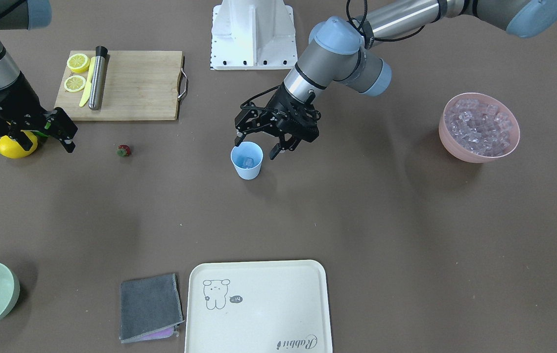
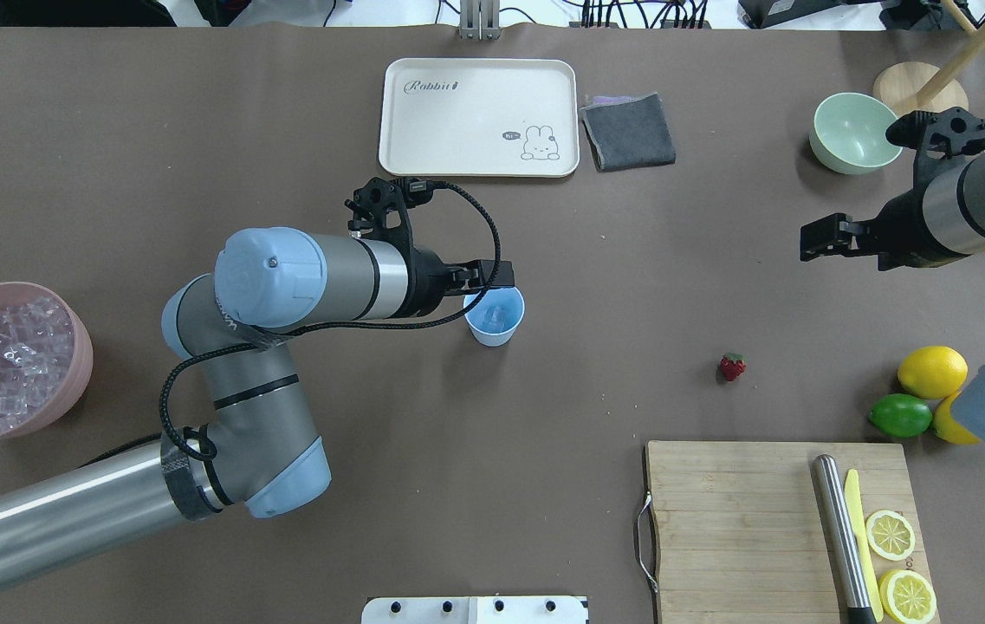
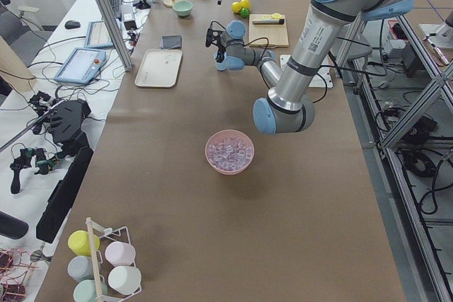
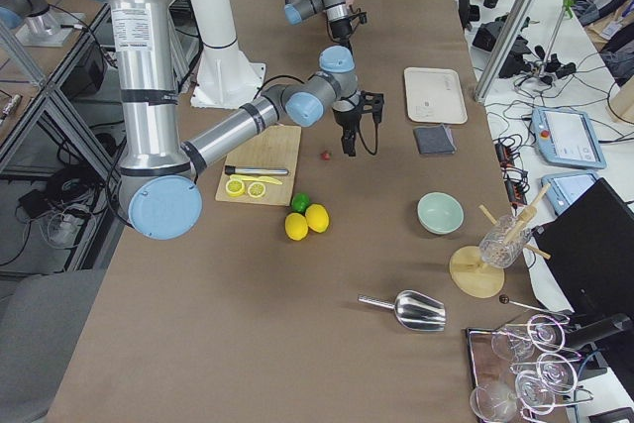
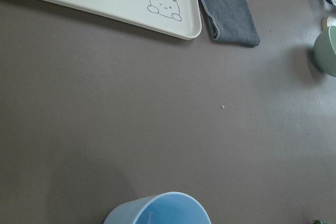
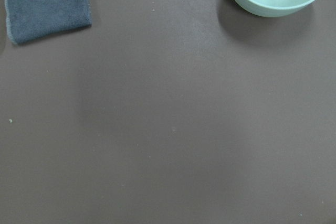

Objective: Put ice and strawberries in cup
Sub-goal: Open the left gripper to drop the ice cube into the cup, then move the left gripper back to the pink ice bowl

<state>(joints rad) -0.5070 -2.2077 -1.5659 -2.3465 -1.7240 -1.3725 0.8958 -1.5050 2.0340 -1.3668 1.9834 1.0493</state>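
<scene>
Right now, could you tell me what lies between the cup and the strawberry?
Nothing: the overhead view shows only bare table between the cup and the strawberry.

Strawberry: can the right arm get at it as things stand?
Probably yes. The strawberry lies alone on bare table, apart from the cutting board and the lime. The right gripper hangs open near it, and nothing stands between them.
</scene>
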